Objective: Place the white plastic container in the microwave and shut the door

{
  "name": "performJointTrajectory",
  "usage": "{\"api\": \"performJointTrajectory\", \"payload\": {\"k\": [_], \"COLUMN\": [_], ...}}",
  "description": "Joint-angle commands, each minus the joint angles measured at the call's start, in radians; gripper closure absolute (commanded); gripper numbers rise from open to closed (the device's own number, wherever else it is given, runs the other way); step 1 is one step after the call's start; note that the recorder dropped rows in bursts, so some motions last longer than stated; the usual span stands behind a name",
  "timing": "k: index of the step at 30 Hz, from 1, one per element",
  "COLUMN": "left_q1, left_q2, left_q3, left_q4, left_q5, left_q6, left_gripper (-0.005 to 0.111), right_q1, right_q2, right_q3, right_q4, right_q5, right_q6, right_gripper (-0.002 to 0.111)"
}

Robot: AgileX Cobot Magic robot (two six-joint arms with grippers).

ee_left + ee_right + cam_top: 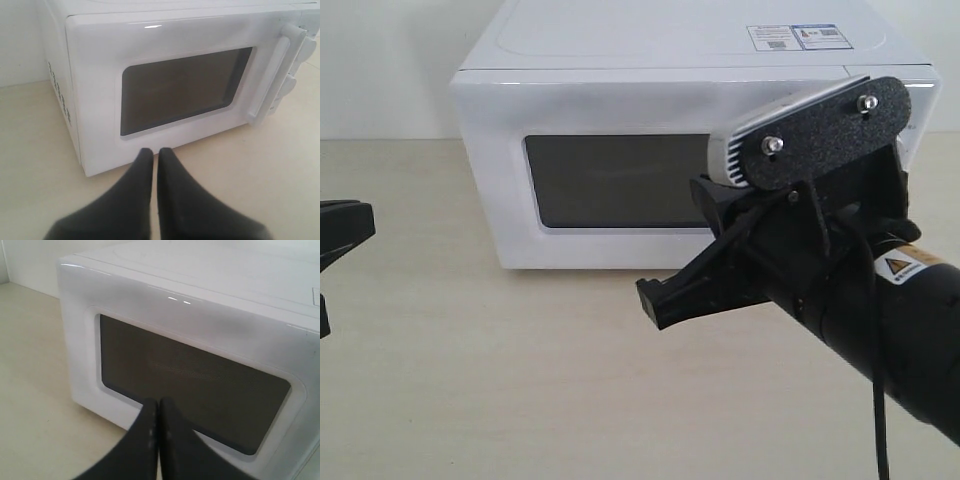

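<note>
Right of centre, the right gripper (655,300) hangs clenched, empty, before the door (610,180) — it is already flush; draw the gripper away.

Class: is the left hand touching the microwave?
Apart. The exterior view shows a stretch of bare table between the left hand and the microwave.

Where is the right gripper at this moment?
In the exterior view, the right gripper hangs shut right of centre, in front of the microwave door, level with its dark window.
</note>
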Motion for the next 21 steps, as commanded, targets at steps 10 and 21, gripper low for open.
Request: {"api": "performJointTrajectory", "payload": {"k": [10, 21], "left_q1": [0.000, 0.000], "left_q2": [-0.007, -0.007], "left_q3": [0.005, 0.005], "left_q4": [0.007, 0.007], "left_q5": [-0.014, -0.017], "left_q6": [-0.009, -0.009], "left_gripper": [0.102, 0.102], "right_q1": [-0.049, -0.565], "right_q2": [-0.233, -0.514], "right_q3": [0.006, 0.010], "right_q4": [0.128, 0.237], "right_q5": [-0.049, 0.445], "right_q6": [-0.120, -0.159], "right_gripper": [0.109, 0.109]}}
